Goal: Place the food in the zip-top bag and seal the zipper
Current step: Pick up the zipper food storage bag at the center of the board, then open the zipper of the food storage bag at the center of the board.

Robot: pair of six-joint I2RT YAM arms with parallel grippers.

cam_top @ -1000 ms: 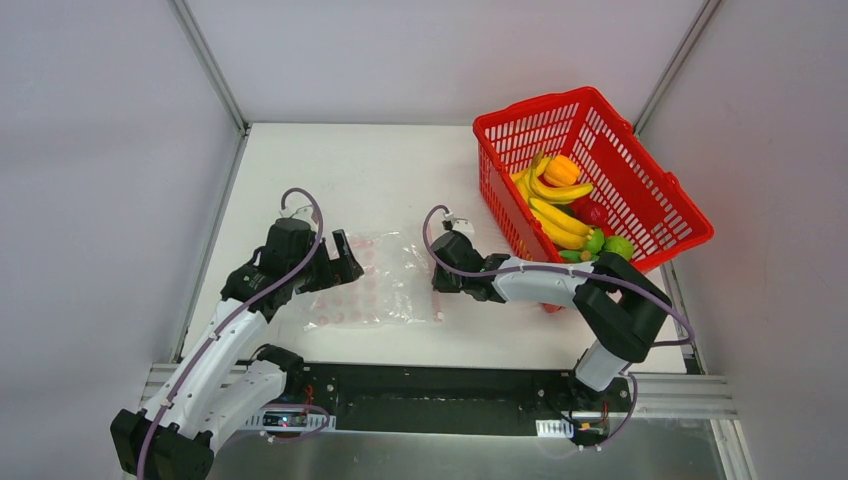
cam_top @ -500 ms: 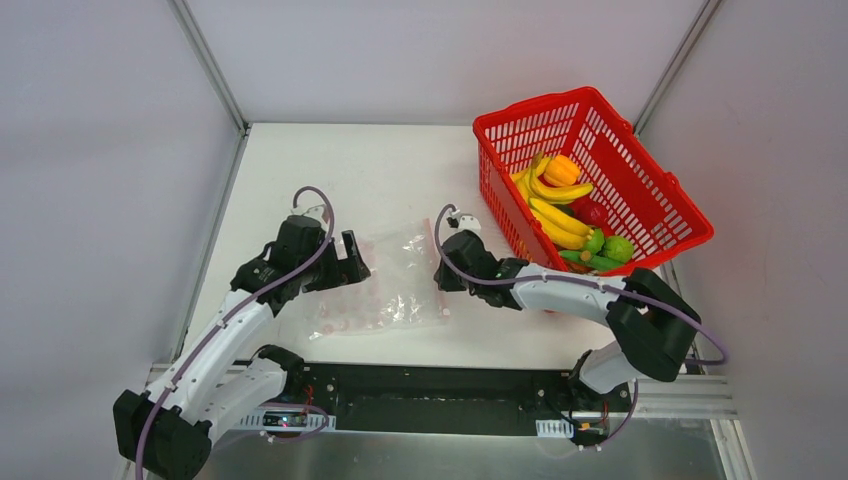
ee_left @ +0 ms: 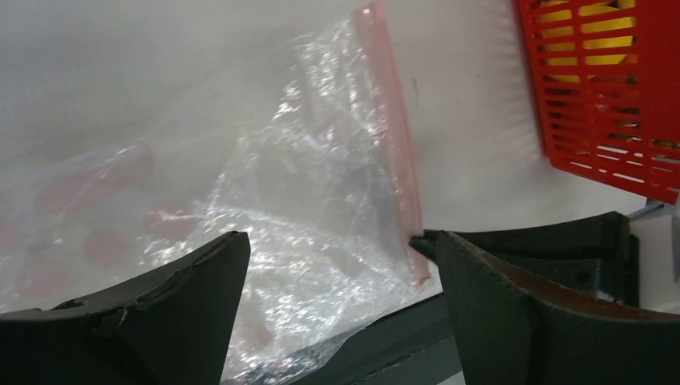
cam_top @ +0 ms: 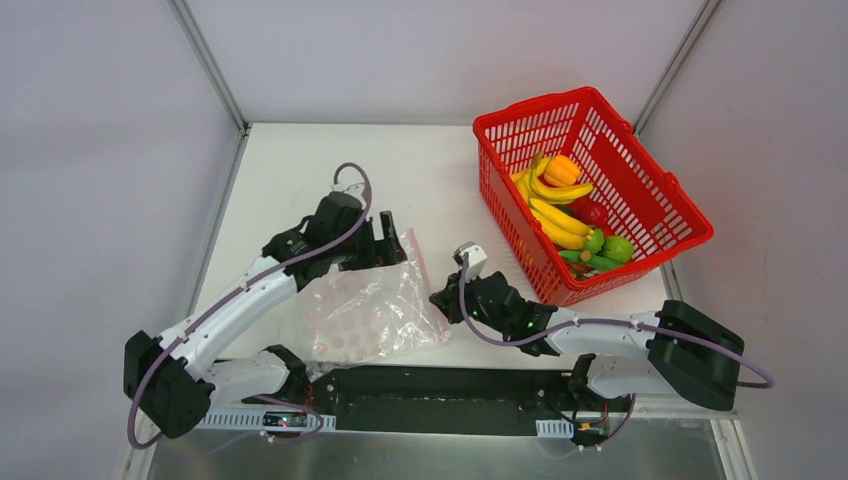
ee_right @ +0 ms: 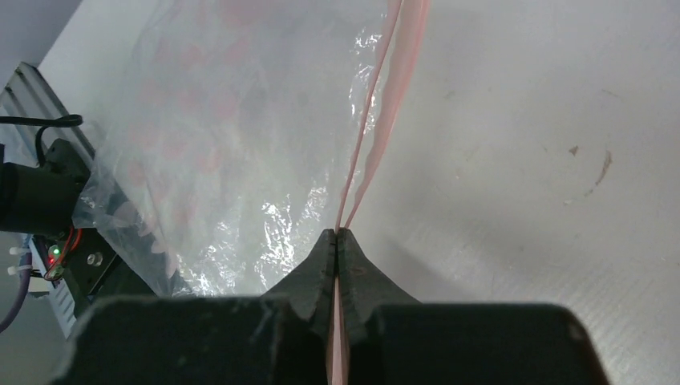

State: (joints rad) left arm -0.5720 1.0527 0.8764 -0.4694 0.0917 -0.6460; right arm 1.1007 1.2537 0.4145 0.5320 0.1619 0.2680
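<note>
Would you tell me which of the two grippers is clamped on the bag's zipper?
The right gripper: it is shut on the zipper, while the left gripper stands open.

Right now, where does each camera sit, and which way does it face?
Top external: above and behind the robot, looking down on the table, both arms, the zip-top bag and the basket of food.
Left wrist: on the left arm, looking past the open left gripper at the bag, the zipper and a basket corner.
Right wrist: on the right arm, looking along the right gripper, shut on the zipper.
Shared: all three see the bag.
</note>
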